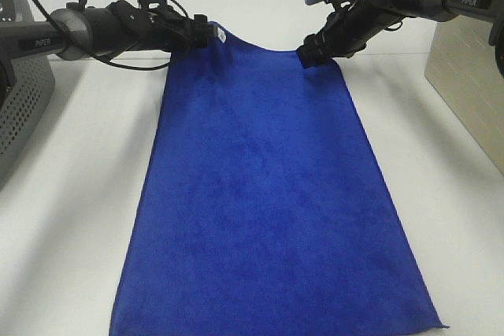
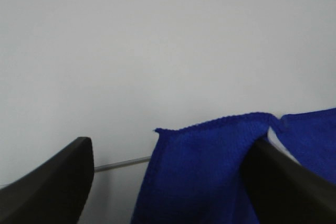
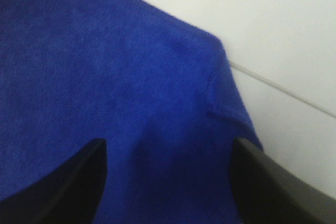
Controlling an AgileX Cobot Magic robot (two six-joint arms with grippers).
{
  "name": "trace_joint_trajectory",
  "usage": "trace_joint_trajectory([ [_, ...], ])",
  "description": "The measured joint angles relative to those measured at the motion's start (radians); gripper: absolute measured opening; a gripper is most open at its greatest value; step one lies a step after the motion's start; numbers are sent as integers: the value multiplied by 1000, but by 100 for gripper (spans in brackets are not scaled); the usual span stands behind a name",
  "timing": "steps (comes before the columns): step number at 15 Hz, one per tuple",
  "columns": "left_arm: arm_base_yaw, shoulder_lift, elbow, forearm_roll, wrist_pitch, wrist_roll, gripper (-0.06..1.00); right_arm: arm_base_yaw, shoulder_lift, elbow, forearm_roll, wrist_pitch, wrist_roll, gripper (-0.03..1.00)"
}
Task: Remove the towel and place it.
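Towel [image 1: 268,194] lies flat on my table [image 1: 71,194]; left gripper [image 2: 168,182] and right gripper [image 3: 168,182] both gape over its far corners, gripping nothing.

2 dark arms, the left arm [image 1: 87,33] marked "PIPER", looped black cables, seemingly matte black gripper fingers [image 2: 47,182].

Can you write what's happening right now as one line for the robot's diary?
towel: flat on table | left tool: open at tag corner | right tool: open over other far corner | held: nothing
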Motion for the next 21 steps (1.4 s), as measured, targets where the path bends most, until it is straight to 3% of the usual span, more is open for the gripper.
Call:
trace_joint_trajectory([
  [1, 0, 0, 0, 0, -7, -10, 72, 0, 1, 0, 0, 59, 0, 63],
  [5, 0, 0, 0, 39, -52, -8, 72, 0, 4, 0, -1, 68, 0, 63],
  [7, 0, 0, 0, 100, -70, -8, 72, 0, 20, -1, -1, 67, 0, 63],
  [9, 0, 2, 0, 101, -71, -32, 72, 0, 42, -1, -1, 67, 0, 63],
  [14, 36, -18, -22, -29, 40, -211, 72, 0, 44, -2, -9, 68, 0, 63],
  [15, 62, -18, -23, -53, 100, -314, 72, 0, 44, -3, -11, 75, 0, 63],
  [17, 95, -18, -23, -56, 194, -406, 72, 0, 44, -4, -11, 86, 0, 63],
  [19, 108, -18, -23, -51, 222, -392, 72, 0, 44, -7, -12, 93, 0, 63],
  [21, 100, -18, -47, -45, 222, -277, 72, 0, 44, -7, -12, 94, 1, 63],
])
